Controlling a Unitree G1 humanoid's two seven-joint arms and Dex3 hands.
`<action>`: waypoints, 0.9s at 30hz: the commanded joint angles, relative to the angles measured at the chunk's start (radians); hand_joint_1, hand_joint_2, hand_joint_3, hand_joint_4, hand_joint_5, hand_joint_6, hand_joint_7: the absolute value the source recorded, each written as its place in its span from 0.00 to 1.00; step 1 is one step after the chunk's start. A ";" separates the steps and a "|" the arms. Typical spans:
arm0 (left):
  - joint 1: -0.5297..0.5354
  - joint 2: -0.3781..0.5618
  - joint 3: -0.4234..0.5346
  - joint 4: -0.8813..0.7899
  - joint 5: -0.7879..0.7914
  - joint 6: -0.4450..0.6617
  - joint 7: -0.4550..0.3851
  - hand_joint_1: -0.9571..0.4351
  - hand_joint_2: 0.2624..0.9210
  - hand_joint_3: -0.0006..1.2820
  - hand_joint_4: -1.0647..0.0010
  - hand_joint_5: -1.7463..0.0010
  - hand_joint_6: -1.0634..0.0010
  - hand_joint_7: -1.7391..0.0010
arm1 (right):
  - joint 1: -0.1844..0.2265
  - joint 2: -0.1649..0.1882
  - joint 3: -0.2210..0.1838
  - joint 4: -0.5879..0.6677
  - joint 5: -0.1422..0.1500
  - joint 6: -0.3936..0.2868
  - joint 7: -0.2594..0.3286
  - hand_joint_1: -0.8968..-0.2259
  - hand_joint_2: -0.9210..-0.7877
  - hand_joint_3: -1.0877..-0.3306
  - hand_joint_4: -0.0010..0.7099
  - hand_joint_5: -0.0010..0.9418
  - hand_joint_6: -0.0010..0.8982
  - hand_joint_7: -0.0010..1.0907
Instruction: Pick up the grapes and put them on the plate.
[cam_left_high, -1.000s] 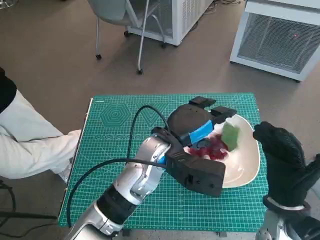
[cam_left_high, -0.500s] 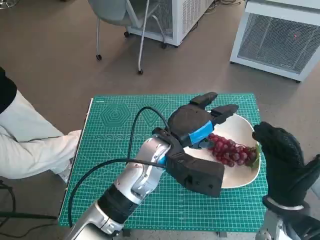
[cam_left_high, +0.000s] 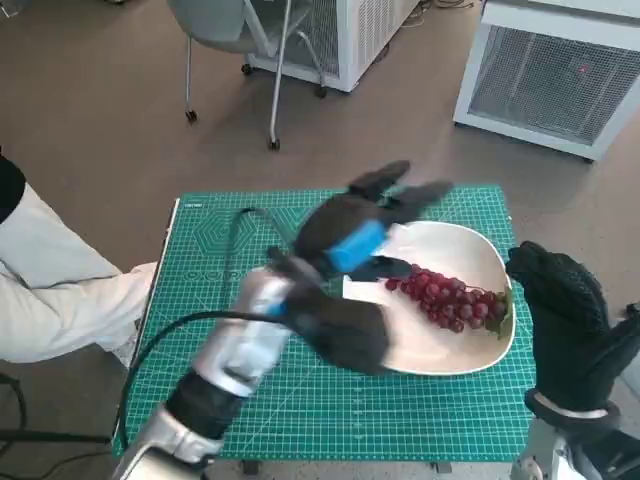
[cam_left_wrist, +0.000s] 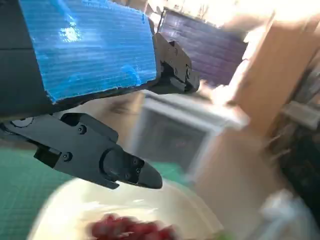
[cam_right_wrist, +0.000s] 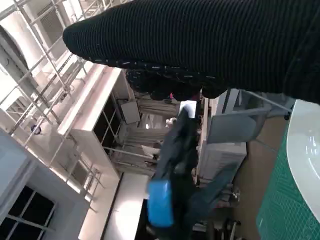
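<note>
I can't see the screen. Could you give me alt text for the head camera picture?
A bunch of red grapes lies on a white plate on a green mat. The blurred left hand hovers open beside it, and the gloved right hand waits at the plate's edge.

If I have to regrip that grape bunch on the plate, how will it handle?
Probably floppy: the grapes lie as a loose, sprawled cluster on the plate, so they may sag from one grip point. The round berries look smooth, maybe slippery. Lying near the rim, a push could roll them off.
</note>
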 joint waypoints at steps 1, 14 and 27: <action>0.068 0.000 0.150 0.104 -0.299 -0.168 -0.132 0.37 1.00 0.07 0.99 1.00 0.81 1.00 | 0.007 -0.002 -0.004 0.002 0.004 0.016 -0.009 0.72 0.00 0.67 0.64 0.49 0.27 0.78; 0.220 -0.039 0.338 0.080 -0.680 -0.202 -0.350 0.39 1.00 0.10 1.00 1.00 0.88 1.00 | 0.002 -0.017 -0.009 -0.007 0.010 0.024 -0.003 0.72 0.00 0.67 0.64 0.49 0.28 0.78; 0.306 -0.064 0.365 0.039 -0.719 -0.255 -0.394 0.43 1.00 0.12 0.93 0.98 0.81 0.98 | -0.008 -0.037 -0.008 -0.003 0.018 0.049 0.007 0.72 0.00 0.67 0.64 0.48 0.28 0.78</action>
